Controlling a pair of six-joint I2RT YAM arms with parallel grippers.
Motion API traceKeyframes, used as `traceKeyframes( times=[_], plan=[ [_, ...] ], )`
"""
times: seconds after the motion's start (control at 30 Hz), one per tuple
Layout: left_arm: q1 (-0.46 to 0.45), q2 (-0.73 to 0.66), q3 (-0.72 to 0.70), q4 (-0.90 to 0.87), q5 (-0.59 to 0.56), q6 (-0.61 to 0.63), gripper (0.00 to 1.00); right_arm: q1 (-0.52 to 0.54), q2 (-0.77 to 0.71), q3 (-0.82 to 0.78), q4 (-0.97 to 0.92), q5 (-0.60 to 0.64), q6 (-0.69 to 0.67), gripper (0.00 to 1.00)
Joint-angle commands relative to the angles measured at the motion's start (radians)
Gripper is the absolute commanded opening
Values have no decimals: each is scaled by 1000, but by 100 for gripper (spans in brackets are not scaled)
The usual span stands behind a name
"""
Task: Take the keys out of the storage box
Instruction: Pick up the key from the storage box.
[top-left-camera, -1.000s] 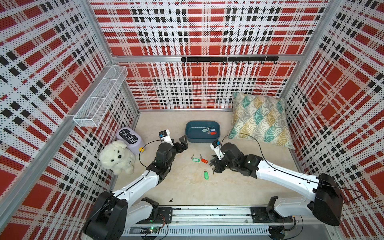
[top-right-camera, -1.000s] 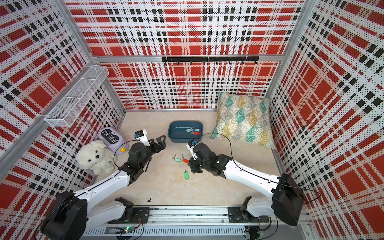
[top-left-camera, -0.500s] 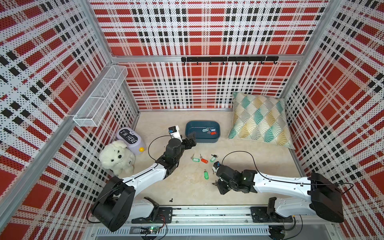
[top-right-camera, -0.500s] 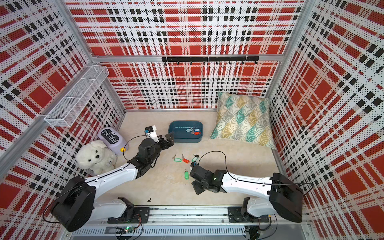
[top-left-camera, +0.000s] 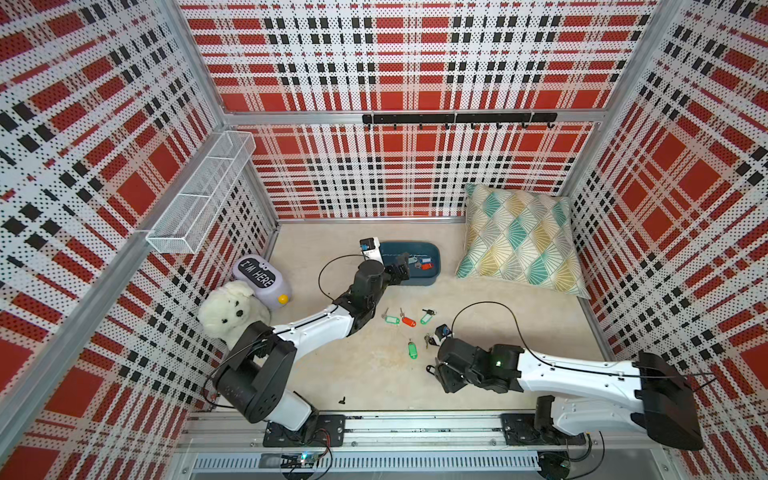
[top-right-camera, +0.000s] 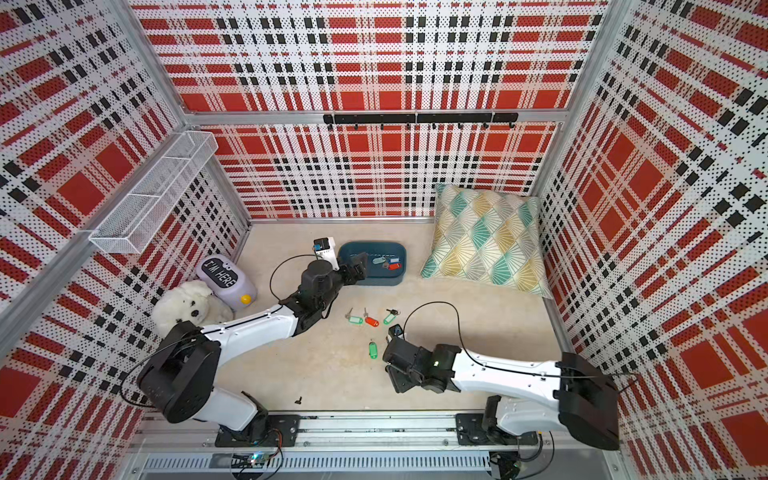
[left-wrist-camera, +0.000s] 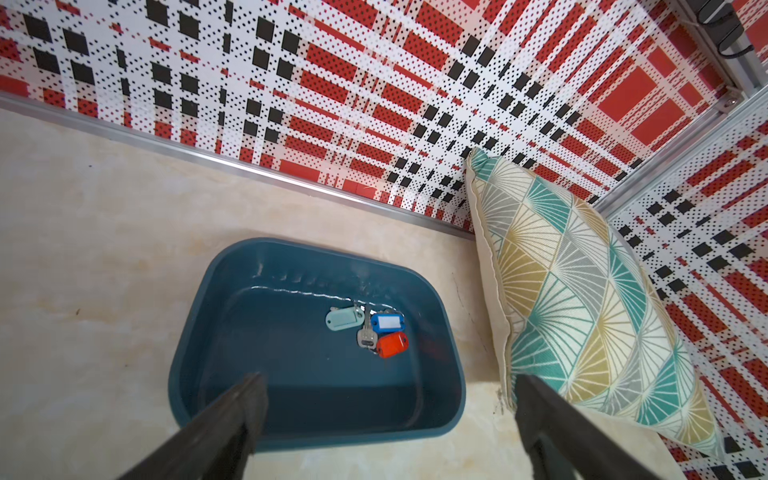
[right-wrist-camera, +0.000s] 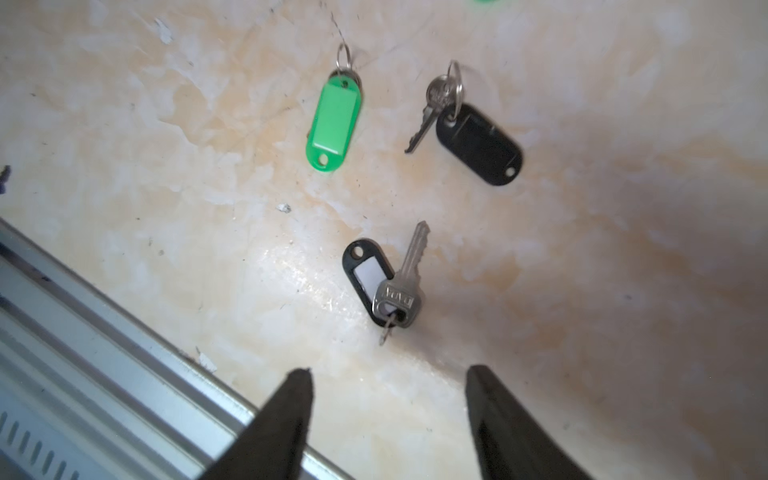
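Observation:
The storage box (top-left-camera: 428, 279) is a teal tub at the back of the floor, also seen in a top view (top-right-camera: 390, 280). In the left wrist view three keys lie inside the storage box (left-wrist-camera: 187, 365), with pale (left-wrist-camera: 344, 319), blue (left-wrist-camera: 387, 323) and red (left-wrist-camera: 392, 344) tags. My left gripper (left-wrist-camera: 390, 379) hangs open over the tub's near end. More keys lie on the floor: green (top-left-camera: 390, 320), red (top-left-camera: 408, 321), green (top-left-camera: 426, 318) and green (top-left-camera: 412, 349). My right gripper (right-wrist-camera: 389, 372) is open, and a black-tagged key (right-wrist-camera: 374, 282) lies just ahead of it beside another black tag (right-wrist-camera: 478, 143).
A patterned pillow (top-left-camera: 519, 237) leans right of the box. A white plush bear (top-left-camera: 232, 311) and a lilac "I'M HERE" gadget (top-left-camera: 259, 276) sit at the left. A wire basket (top-left-camera: 199, 195) hangs on the left wall. The metal rail (right-wrist-camera: 104, 374) runs close to my right gripper.
My right gripper pulled back toward the front rail, opened, and the black-tagged key now lies on the floor. My left gripper moved from the floor area to the box.

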Motion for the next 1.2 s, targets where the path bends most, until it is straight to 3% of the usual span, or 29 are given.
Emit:
traceKeyframes(
  times=[0.0,0.03,0.13,0.17,0.3,0.53,1.0,1.17],
  plan=[
    [-11,78,110,-83,-31,55,99,5,-140,81,-22,196,-71,90],
    [-15,115,164,-128,-50,62,99,0,-171,112,-7,270,-103,100],
    [-30,222,307,-252,-102,87,99,-61,-232,171,57,357,-195,100],
    [-33,251,347,-280,-107,91,100,-89,-246,174,164,420,-258,100],
    [-22,362,466,-379,-101,87,98,-242,-271,136,343,446,-312,100],
    [22,548,653,-483,-36,48,92,-465,-212,90,392,327,-296,100],
    [60,796,912,-574,108,1,81,-608,-86,82,434,207,-331,100],
    [57,858,999,-637,136,1,72,-622,-74,75,444,200,-338,100]
  ],
)
